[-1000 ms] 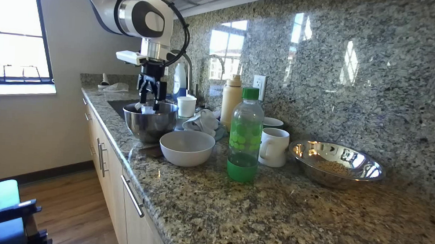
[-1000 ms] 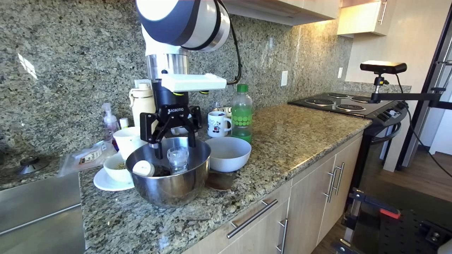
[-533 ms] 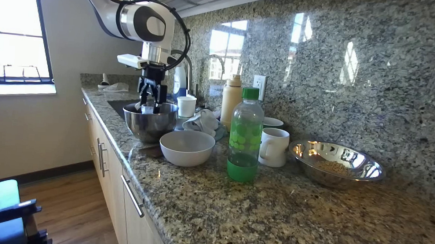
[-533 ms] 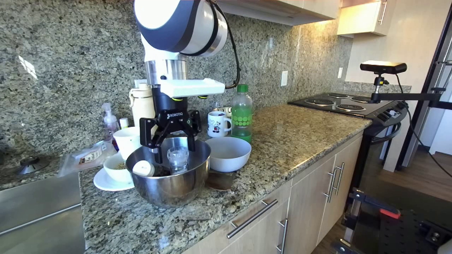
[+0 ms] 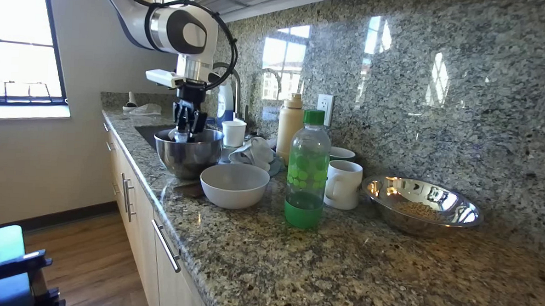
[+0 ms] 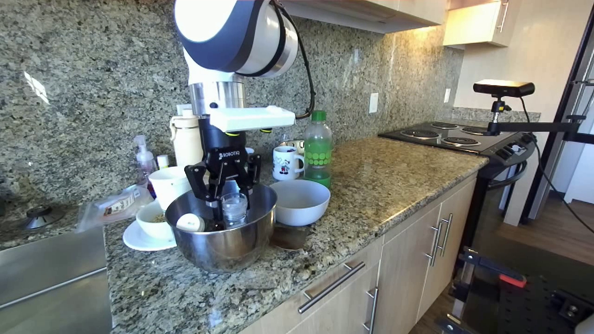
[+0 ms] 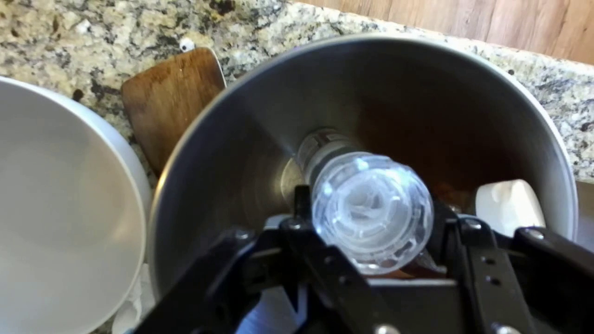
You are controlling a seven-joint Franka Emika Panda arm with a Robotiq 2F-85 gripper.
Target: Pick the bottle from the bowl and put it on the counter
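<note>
The bottle [image 7: 371, 208], with a clear cap and a labelled body partly hidden under it, leans inside the deep steel bowl [image 6: 222, 255]. In the wrist view my gripper [image 7: 372, 215] has one finger on each side of the clear cap, closing on it. From an exterior view the clear top [image 6: 235, 208] shows between the dark fingers, inside the rim. The gripper [image 5: 184, 131] points down into the bowl in both exterior views. Speckled granite counter [image 6: 357, 204] runs under and beyond the bowl.
A second white-capped item [image 7: 508, 206] lies in the same bowl. The white bowl [image 6: 300, 204] stands close beside it. A cup [image 6: 169, 185], a green-capped bottle [image 5: 307, 173], a mug [image 5: 343, 183] and a shallow steel bowl [image 5: 422, 208] stand around. The counter's front edge [image 6: 385, 227] is near.
The gripper first came down a little into the bowl. Its fingers then drew together from wide apart around the bottle's clear top, which shifted slightly.
</note>
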